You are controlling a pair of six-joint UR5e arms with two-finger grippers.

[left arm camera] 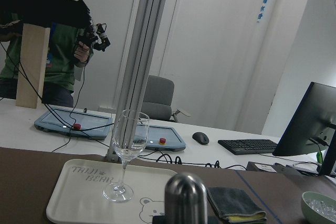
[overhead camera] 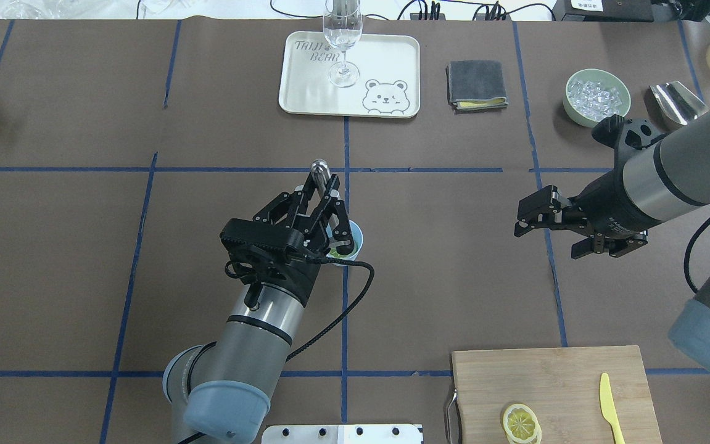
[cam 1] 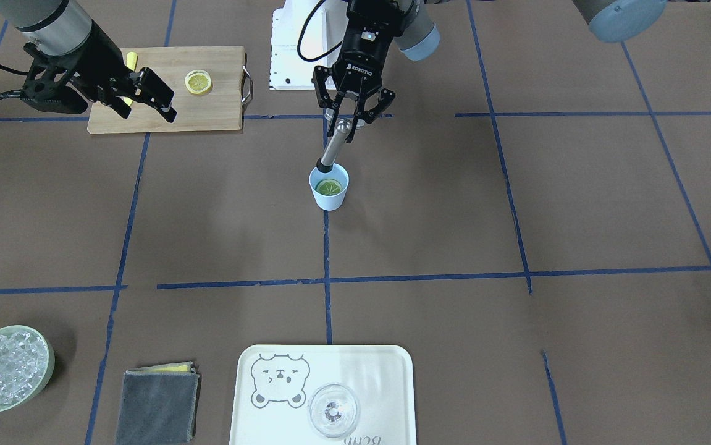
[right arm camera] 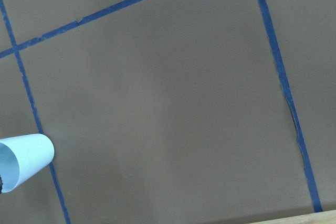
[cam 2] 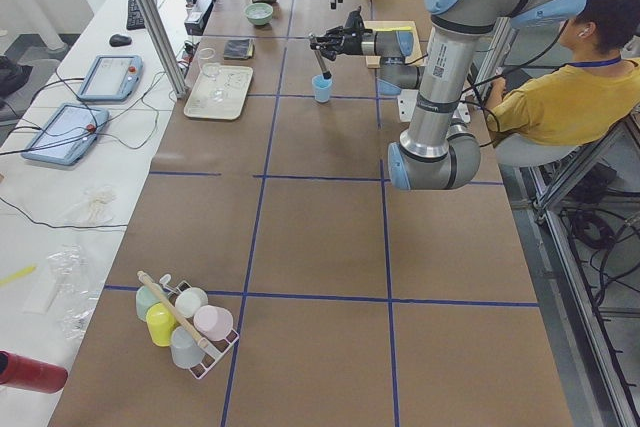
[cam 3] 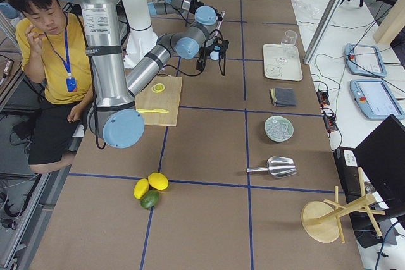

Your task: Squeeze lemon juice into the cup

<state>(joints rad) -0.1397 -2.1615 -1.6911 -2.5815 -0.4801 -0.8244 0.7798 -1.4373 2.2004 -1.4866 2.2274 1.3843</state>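
Lemon [cam 1: 328,186] in cup [cam 1: 329,201], mid-worktop [cam 1: 516,204], on a blue tape line. The lemon lies low inside the cup with its pale, segment-lined cut face turned up and its rind hidden by the wall. The left gripper [cam 1: 346,123] is closed around the upper shaft of a muddler [cam 1: 334,147]. The muddler slants down into the cup mouth, its dark tip just inside the rim on the robot's side; whether tip and lemon touch cannot be told. The right gripper [cam 1: 147,113] hangs empty, jaws wide, over bare worktop beside the board [cam 1: 219,114], well apart from the cup. Handling, as judged: the lemon looks like a light, stiff toy piece with a smooth rind, likely to skid or tip under an off-centre push. Pressure therefore belongs on the middle of the cut face. To lift it, one would grip across the rind, which the cup wall now blocks. The cup appears to be thin, light plastic tapering to a narrow base, with nothing bracing it, so a slanted push could slide or topple it. Materials: brushed-metal muddler with a rounded cap and black end; matt brown paper worktop; pale wood board with a wire handle, carrying a thin lemon slice [cam 1: 197,82] and a yellow knife [overhead camera: 606,401].
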